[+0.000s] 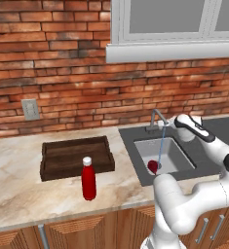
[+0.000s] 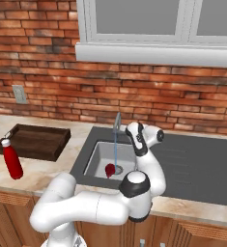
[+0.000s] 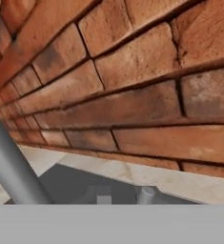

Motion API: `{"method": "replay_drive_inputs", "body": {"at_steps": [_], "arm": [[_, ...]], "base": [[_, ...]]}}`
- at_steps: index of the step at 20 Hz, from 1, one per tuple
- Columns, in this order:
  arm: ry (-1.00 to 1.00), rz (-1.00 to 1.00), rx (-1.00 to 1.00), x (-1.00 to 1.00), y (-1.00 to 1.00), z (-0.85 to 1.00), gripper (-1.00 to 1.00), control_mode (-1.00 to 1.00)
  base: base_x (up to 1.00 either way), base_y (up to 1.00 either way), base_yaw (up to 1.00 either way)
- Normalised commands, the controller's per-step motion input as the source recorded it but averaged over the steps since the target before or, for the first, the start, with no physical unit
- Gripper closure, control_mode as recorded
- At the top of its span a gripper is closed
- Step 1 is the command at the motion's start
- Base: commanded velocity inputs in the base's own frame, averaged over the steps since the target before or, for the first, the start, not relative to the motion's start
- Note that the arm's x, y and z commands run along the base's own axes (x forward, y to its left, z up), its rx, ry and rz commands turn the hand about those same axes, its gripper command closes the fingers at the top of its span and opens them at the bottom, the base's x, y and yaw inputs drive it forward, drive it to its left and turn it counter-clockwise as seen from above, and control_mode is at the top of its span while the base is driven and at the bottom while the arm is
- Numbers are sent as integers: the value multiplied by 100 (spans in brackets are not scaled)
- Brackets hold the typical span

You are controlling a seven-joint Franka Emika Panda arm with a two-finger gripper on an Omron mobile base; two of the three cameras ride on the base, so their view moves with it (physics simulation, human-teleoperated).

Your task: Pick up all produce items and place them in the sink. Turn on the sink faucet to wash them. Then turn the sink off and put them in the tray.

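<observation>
From the left base view, the washing step is looking well underway: a thin blue stream is running from the sink faucet (image 1: 157,119) down into the sink (image 1: 178,156), landing just right of the dark-red produce item (image 1: 153,166) sitting at the basin's front left corner. So, as I judge it, the picking and the turning on are done; shutting the water off and carrying the item to the tray (image 1: 76,156) are left. That tray is lying near the tabletop's back edge, left of the sink, with nothing showing in it, and a red bottle (image 1: 88,179) is standing just in front of it. The arm's hand is hanging just right of the faucet.

From the right base view, the stream is falling just right of the produce item in the basin, and the hand is sitting beside the faucet's base, at the sink's back edge.

In the hand view, brick wall is looming close, with the faucet's grey stem crossing the lower left. The pincer's tips are hidden, so I cannot tell whether it is spread or pressed together.

No writing or brand is showing anywhere; the bottle is bearing no label I can read.
</observation>
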Motion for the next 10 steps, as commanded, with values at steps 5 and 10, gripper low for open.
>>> {"method": "replay_drive_inputs", "body": {"at_steps": [5, 10], "arm": [[-1, 10, -6, 0, 71, 25, 100, -100], [0, 9, -9, 1, 77, 20, 100, -100]], "base": [[0, 0, 0], [0, 0, 0]]}}
